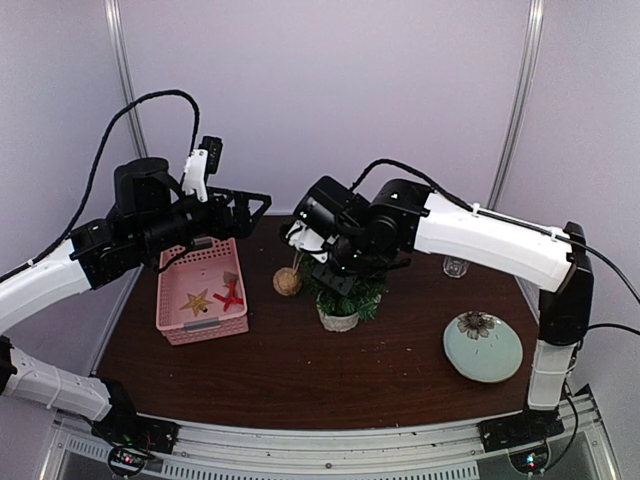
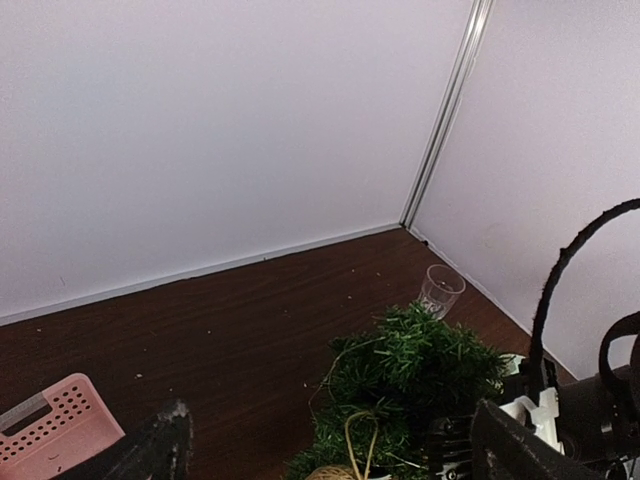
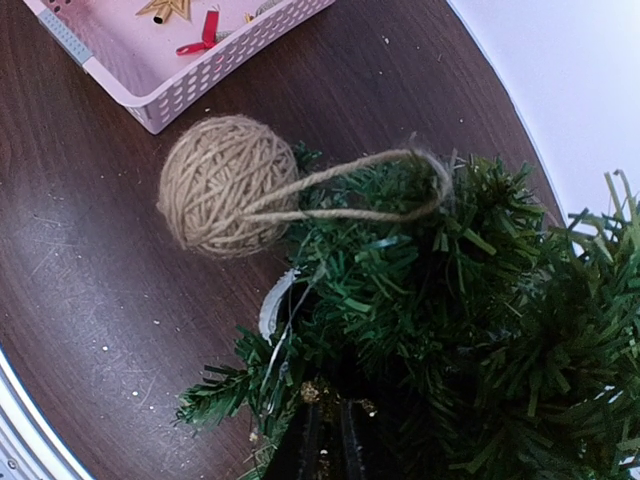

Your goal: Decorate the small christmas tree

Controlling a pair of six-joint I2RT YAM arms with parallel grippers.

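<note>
The small christmas tree (image 1: 348, 293) stands in its white pot (image 1: 338, 320) mid-table. A twine ball ornament (image 3: 228, 185) hangs at the tree's left side, its loop (image 3: 400, 185) draped over a branch. My right gripper (image 3: 330, 440) sits at the foliage (image 3: 480, 320) with its jaws shut and a gold glittery ornament between them; in the top view the right gripper (image 1: 318, 258) is over the tree's top left. My left gripper (image 1: 245, 205) hovers wide open above the pink basket (image 1: 203, 322). In the left wrist view the left gripper (image 2: 332, 445) is empty, with the tree (image 2: 420, 365) beyond it.
The pink basket holds a gold star (image 1: 195, 300) and a red ornament (image 1: 230, 295). A small clear glass (image 1: 455, 266) stands at the back right, and a pale green plate (image 1: 483, 346) with a flower-like piece lies at the front right.
</note>
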